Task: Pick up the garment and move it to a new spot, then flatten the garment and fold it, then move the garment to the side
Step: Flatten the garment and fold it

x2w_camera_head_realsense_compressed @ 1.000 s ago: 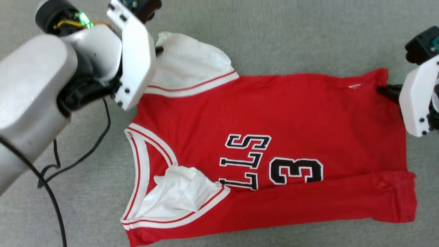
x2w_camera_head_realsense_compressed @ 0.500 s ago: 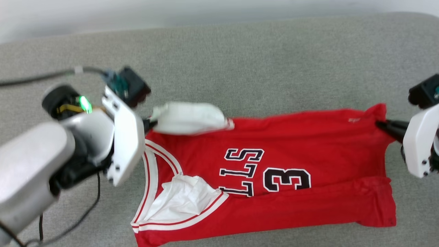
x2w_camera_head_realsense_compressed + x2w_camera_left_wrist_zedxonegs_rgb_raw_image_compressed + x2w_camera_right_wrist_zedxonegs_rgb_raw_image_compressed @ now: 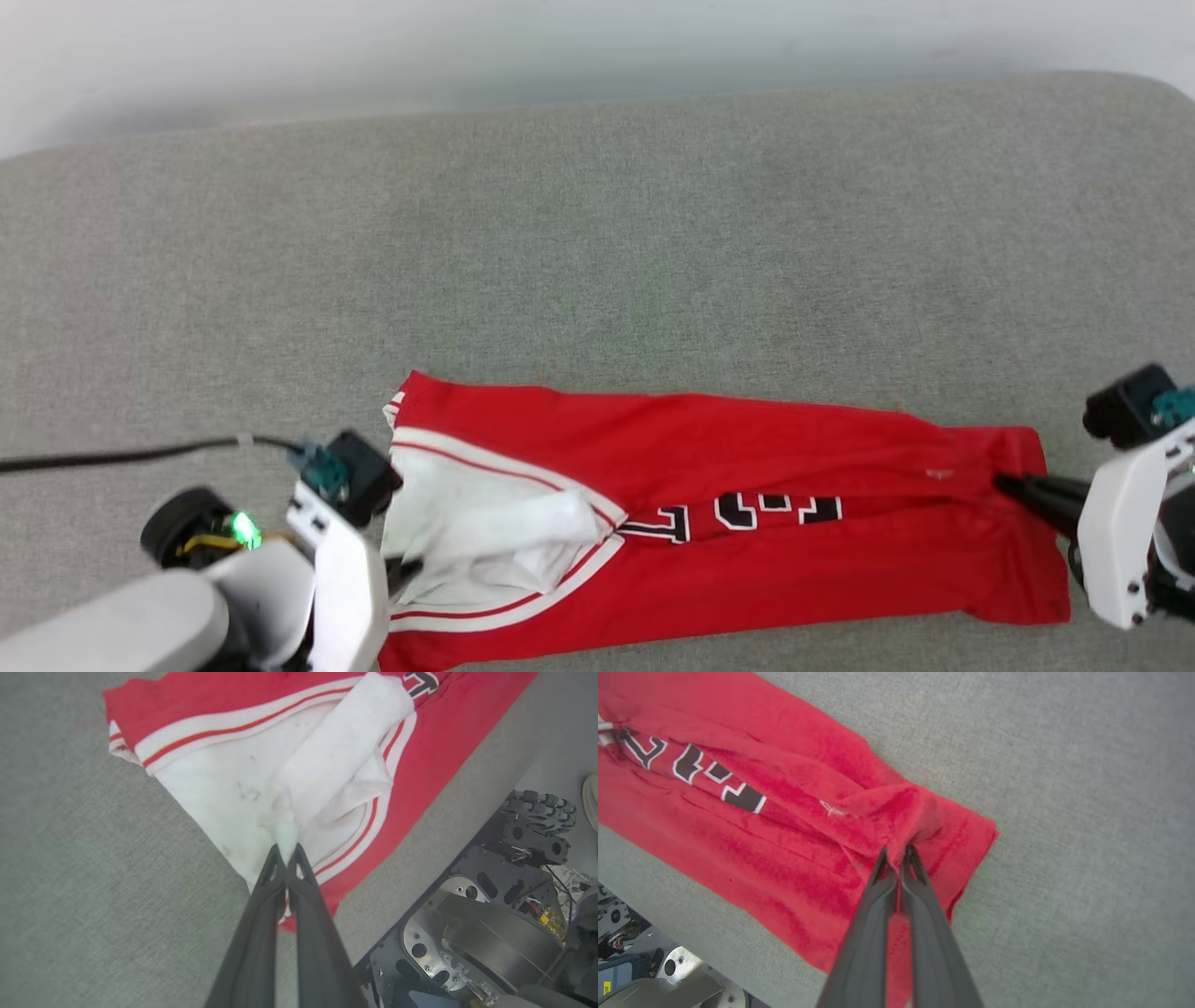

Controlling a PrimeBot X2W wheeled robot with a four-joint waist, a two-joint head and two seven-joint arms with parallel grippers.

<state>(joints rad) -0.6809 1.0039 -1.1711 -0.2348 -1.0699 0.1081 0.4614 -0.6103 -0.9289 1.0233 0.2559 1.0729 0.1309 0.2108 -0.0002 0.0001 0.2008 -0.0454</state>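
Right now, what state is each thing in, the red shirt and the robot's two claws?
garment: folded into a long narrow band, lying on the grey surface, pinched at both ends.
left gripper: shut on the garment at its white-sleeved end.
right gripper: shut on the garment at its red hem end.

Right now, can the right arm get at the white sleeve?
Probably not: right claw is shut on the garment at its hem, and the white sleeve lies at the opposite end, pinched by the left claw.
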